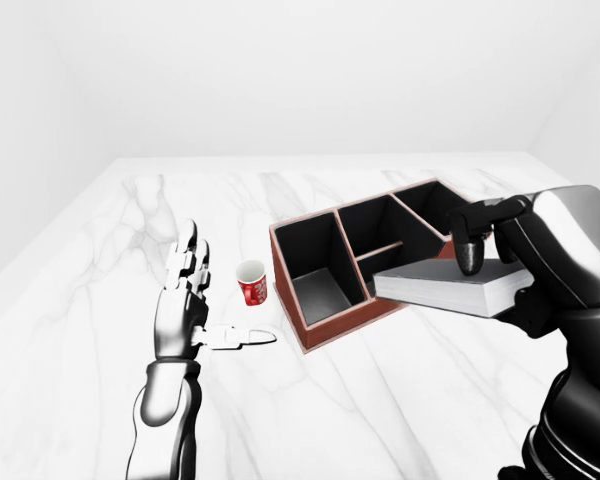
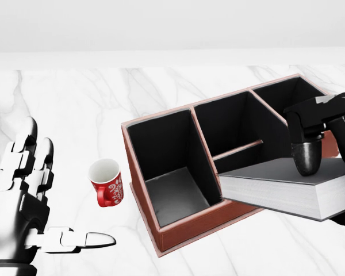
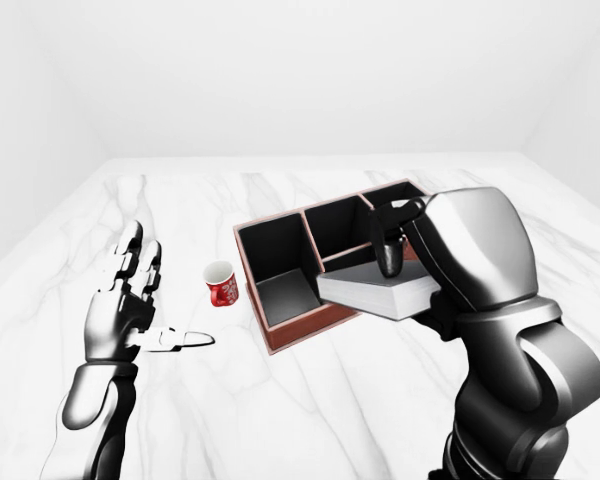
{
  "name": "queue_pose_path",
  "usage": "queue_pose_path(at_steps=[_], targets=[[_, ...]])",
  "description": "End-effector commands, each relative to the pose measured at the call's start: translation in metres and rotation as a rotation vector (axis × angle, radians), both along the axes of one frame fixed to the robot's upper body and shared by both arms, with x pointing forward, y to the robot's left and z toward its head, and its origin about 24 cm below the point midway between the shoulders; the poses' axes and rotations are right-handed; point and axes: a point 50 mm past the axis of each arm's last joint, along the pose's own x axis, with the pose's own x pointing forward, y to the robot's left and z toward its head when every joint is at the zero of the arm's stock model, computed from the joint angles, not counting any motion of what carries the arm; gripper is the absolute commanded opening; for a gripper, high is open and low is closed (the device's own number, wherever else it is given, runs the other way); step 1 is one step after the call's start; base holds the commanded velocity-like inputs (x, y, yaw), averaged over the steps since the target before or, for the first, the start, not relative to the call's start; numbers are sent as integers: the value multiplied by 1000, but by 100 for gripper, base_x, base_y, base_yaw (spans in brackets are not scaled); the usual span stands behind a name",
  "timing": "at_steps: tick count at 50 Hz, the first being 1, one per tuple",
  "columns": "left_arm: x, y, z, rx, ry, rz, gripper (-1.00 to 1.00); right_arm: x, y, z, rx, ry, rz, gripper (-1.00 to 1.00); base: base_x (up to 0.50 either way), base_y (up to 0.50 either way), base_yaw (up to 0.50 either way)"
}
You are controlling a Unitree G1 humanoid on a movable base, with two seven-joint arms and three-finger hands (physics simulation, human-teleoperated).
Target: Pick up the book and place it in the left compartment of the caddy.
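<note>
Surface: a white marble table top with grey veins (image 2: 63,109) carries everything; it fills the lower part of the head view.
Left hand: the silver and black left hand (image 2: 29,201) hangs over the marble at the lower left of the head view, fingers spread upward and the thumb stretched sideways toward the right, apart from everything and empty.
Right hand: the dark glossy right hand (image 2: 328,149) comes in from the right edge; one finger (image 2: 306,156) presses down on the top cover of the book, and the other fingers seem to hold from below, so the hand is clamped on the book.
Book: the thick grey hardcover book with white page edges (image 2: 284,187) lies flat in the right hand, lifted above the table. Its long axis runs left to right in the head view, and its free left end points toward the left hand. This end covers the low near wall of the middle part of the caddy.
Mug: a small red mug with white pattern (image 2: 107,182) stands upright, between the left hand and the caddy, just beside the caddy's left end.
Caddy: the reddish-brown caddy with black lining and several compartments (image 2: 161,224) stands beyond the book, turned diagonally. Its left compartment (image 2: 172,192) shows a bare grey floor.
Room: plain white walls (image 1: 300,80) rise behind the far edge of the table.
</note>
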Motion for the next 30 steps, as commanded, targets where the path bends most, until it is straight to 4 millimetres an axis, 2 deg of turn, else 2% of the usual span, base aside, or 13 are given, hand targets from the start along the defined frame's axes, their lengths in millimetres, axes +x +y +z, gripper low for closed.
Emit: queue_pose_path(at_steps=[1,9,12,23,30], targets=[[0,0,-2,0,11,-2,100,6,37,20,-38,-108,116,-100,0,0,0],[1,-1,-4,-2,18,-6,100,30,57,20,-22,-58,165,-100,0,0,0],[1,-2,-5,-2,24,-7,100,40,65,14,-31,-15,175,-100,0,0,0],[-1,0,-10,-9,46,-5,100,52,79,20,-47,-11,208,-100,0,0,0],[-1,4,-11,-16,49,3,100,68,90,20,-86,21,186,-100,0,0,0]])
